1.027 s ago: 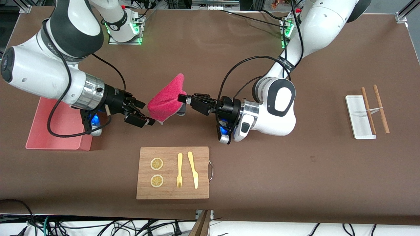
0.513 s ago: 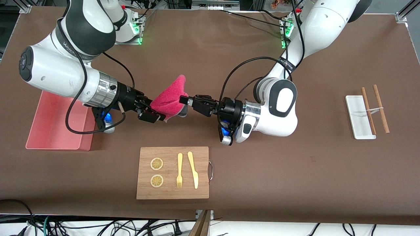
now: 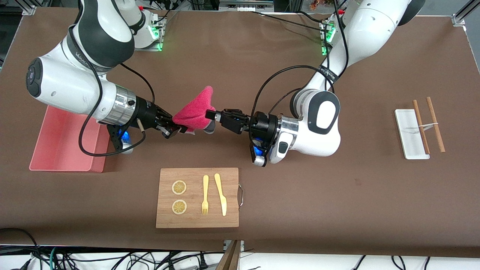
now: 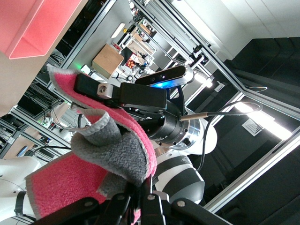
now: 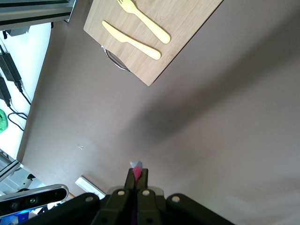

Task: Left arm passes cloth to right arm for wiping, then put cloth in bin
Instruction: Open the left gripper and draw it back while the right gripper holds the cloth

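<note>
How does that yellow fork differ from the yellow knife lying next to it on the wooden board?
The fork ends in prongs, and these point toward the front camera; the knife ends in a smooth, flat blade. The fork looks a little shorter than the knife. The fork lies straight, the knife slightly slanted. Both are pale yellow and rest flat on the wooden board, side by side without touching.

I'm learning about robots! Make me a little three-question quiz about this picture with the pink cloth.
1. True or false: only one gripper is pinching the cloth.
2. What lies beside the fork on the wooden board? A) spoon B) knife C) chopsticks
3. Fill in: the bin sits toward the ____ arm's end of the table.

Key:
1. False. The left gripper and the right gripper are both shut on it, up above the table.
2. B, the knife.
3. Right.
</note>
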Available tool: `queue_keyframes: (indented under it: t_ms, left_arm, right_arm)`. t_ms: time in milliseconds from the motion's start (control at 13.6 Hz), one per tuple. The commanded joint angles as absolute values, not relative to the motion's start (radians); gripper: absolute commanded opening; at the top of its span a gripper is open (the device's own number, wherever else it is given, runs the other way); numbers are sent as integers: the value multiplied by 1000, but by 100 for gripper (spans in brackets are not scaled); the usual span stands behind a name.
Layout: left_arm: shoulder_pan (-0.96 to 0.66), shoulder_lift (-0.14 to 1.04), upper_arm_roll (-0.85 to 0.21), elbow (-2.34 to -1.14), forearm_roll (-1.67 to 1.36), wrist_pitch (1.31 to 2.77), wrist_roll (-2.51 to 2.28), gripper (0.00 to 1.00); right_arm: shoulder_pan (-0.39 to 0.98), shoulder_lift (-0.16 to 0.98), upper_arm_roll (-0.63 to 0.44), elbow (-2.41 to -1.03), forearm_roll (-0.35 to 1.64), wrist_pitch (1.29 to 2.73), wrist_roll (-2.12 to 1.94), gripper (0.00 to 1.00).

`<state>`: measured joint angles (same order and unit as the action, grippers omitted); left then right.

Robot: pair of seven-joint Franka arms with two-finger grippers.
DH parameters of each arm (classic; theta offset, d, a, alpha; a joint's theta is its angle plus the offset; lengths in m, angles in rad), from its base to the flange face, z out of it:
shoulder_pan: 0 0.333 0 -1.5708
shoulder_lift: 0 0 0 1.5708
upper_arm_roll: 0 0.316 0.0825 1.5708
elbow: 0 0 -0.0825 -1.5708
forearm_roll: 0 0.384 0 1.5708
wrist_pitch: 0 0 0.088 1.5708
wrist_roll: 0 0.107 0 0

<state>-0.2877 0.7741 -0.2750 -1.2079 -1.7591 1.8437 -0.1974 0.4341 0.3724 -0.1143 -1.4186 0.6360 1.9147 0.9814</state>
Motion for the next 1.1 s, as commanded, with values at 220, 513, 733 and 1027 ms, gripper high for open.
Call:
queue_keyframes:
  t_ms: [220, 513, 733, 1027]
  left_arm:
    - [-270, 767, -279, -1215, -1756, 1842, -184, 57]
    - [-212, 767, -276, -1232, -1743, 1784, -192, 83]
    - [-143, 765, -275, -1241, -1637, 1737, -192, 87]
    - [-72, 753, -273, -1230, -1465, 1682, -224, 88]
  right_arm:
    - [465, 396, -115, -1413, 632, 1916, 979, 0]
    - [468, 408, -115, -1414, 611, 1910, 974, 0]
    - [465, 410, -117, -1427, 609, 1902, 939, 0]
    - [498, 426, -117, -1443, 548, 1902, 939, 0]
